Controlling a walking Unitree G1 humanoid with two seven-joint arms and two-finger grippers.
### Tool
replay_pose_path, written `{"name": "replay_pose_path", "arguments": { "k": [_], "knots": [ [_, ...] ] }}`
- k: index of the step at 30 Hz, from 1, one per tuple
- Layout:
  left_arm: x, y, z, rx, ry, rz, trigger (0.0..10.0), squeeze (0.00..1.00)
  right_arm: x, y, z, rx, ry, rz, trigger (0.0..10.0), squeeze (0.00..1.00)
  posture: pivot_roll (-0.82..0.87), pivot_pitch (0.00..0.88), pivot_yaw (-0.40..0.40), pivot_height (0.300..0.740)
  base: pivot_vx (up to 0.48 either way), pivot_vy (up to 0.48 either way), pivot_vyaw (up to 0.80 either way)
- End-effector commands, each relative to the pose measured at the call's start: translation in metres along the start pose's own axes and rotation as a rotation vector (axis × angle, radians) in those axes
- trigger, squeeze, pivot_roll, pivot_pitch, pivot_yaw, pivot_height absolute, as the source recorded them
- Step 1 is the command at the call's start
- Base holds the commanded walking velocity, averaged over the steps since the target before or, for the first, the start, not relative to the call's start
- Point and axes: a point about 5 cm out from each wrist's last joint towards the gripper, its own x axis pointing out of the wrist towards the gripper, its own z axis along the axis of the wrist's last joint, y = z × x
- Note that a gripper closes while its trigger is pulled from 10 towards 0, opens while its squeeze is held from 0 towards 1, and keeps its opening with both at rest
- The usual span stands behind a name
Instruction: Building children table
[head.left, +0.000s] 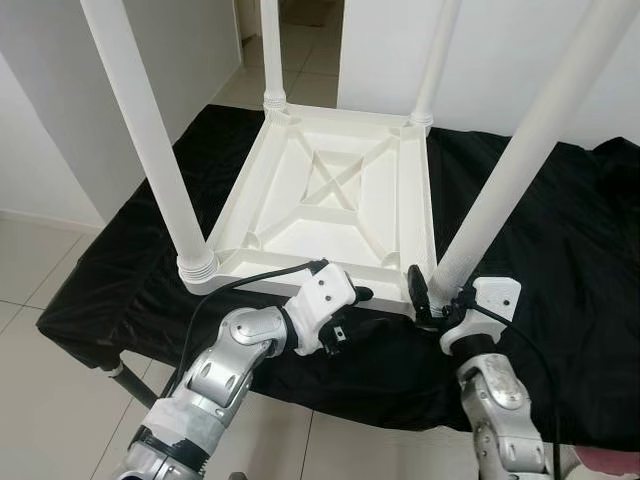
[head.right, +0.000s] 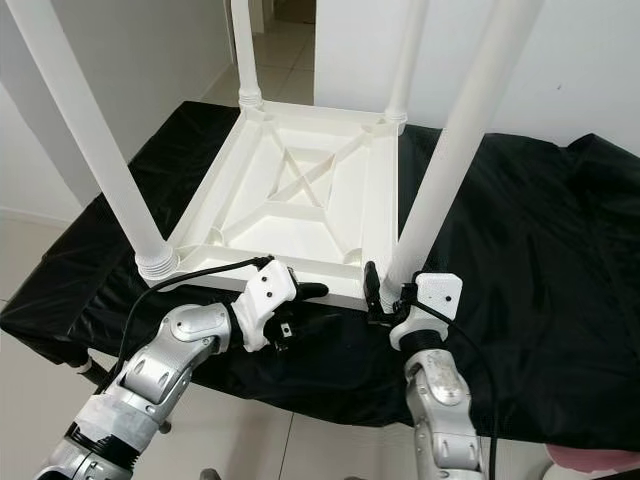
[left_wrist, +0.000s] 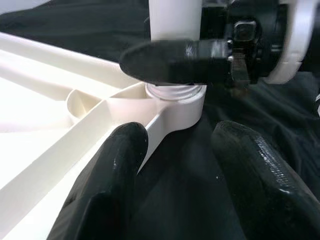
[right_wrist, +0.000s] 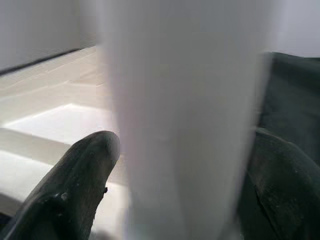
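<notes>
A white plastic children's table (head.left: 340, 190) lies upside down on a black cloth (head.left: 560, 250), its four legs pointing up. My right gripper (head.left: 438, 295) is shut on the near right leg (head.left: 520, 150) just above its socket. In the right wrist view the leg (right_wrist: 185, 115) sits between both fingers (right_wrist: 80, 185). My left gripper (head.left: 350, 315) is open at the table's near rim, a little left of that corner. The left wrist view has its fingers (left_wrist: 110, 185) spread beside the rim, facing the leg's threaded base (left_wrist: 175, 92), which is seated in the corner socket.
The near left leg (head.left: 150, 150) rises at the left; two far legs (head.left: 270, 50) stand at the back. The cloth-covered surface ends just before me, with tiled floor (head.left: 30, 270) below and to the left. White walls and a doorway lie behind.
</notes>
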Motion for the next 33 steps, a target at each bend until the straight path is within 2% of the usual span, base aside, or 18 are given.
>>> {"name": "replay_pose_path", "arguments": {
  "k": [1,5,8,10,11,14,15,16,17,27,28,31,32,33],
  "knots": [
    [0.001,0.001,-0.001,0.021,0.018,0.005,10.0,0.0,0.002,-0.008,0.001,-0.002,0.0,0.047,10.0,0.0,-0.12,0.0,0.001,0.74,0.0,0.0,0.0],
    [0.002,0.001,0.0,0.023,0.017,0.004,10.0,0.0,0.005,-0.01,0.003,-0.015,0.005,0.094,10.0,0.0,-0.13,0.0,0.003,0.74,0.0,0.0,0.0],
    [0.004,0.002,0.001,0.027,0.017,-0.001,10.0,0.0,0.017,-0.008,0.004,-0.049,0.044,0.261,10.0,0.0,-0.13,0.0,0.002,0.74,0.0,0.0,0.0],
    [0.005,0.001,0.0,0.031,0.02,-0.005,10.0,0.0,0.02,-0.006,0.003,-0.059,0.054,0.29,10.0,0.0,-0.13,0.0,0.002,0.74,0.0,0.0,0.0],
    [0.005,0.0,0.0,0.033,0.022,-0.009,10.0,0.0,0.024,-0.003,0.002,-0.057,0.066,0.343,4.4,0.0,-0.12,0.0,-0.009,0.74,0.0,0.0,0.0],
    [0.006,0.0,0.001,0.032,0.02,-0.008,10.0,0.0,0.025,-0.001,0.001,-0.058,0.071,0.371,4.4,0.0,-0.11,0.0,-0.011,0.74,0.0,0.0,0.0],
    [0.006,0.0,0.001,0.031,0.02,-0.008,10.0,0.0,0.025,-0.001,0.001,-0.059,0.071,0.379,2.4,0.0,-0.11,0.0,-0.011,0.74,0.0,0.0,0.0],
    [0.006,0.0,0.001,0.031,0.02,-0.008,10.0,0.0,0.025,-0.001,0.001,-0.059,0.071,0.379,2.4,0.0,-0.11,0.0,-0.011,0.74,0.0,0.0,0.0],
    [0.005,0.001,0.001,0.035,0.021,0.002,10.0,0.0,0.024,-0.001,-0.001,-0.055,0.083,0.397,0.0,0.0,-0.1,0.0,-0.018,0.74,0.0,0.0,0.0],
    [0.006,0.005,0.003,0.043,0.015,0.026,10.0,0.0,0.022,-0.009,-0.003,-0.032,0.089,0.423,0.0,0.0,-0.1,0.0,-0.016,0.74,0.0,0.0,0.0],
    [0.006,0.005,0.004,0.044,0.014,0.027,10.0,0.0,0.022,-0.01,-0.001,-0.024,0.081,0.41,2.9,0.0,-0.11,0.0,-0.014,0.74,0.0,0.0,0.0],
    [0.006,0.006,0.004,0.045,0.014,0.027,10.0,0.0,0.023,-0.01,0.0,-0.017,0.075,0.401,2.9,0.0,-0.11,0.0,-0.014,0.74,0.0,0.0,0.0],
    [0.006,0.007,0.005,0.05,0.012,0.03,10.0,0.0,0.023,-0.009,0.002,-0.013,0.064,0.396,10.0,0.0,-0.11,0.0,-0.01,0.74,0.0,0.0,0.0],
    [0.007,0.008,0.006,0.051,0.007,0.036,10.0,0.0,0.023,-0.008,0.005,-0.007,0.05,0.379,10.0,0.0,-0.11,0.0,-0.007,0.74,0.0,0.0,0.0]
  ]
}}
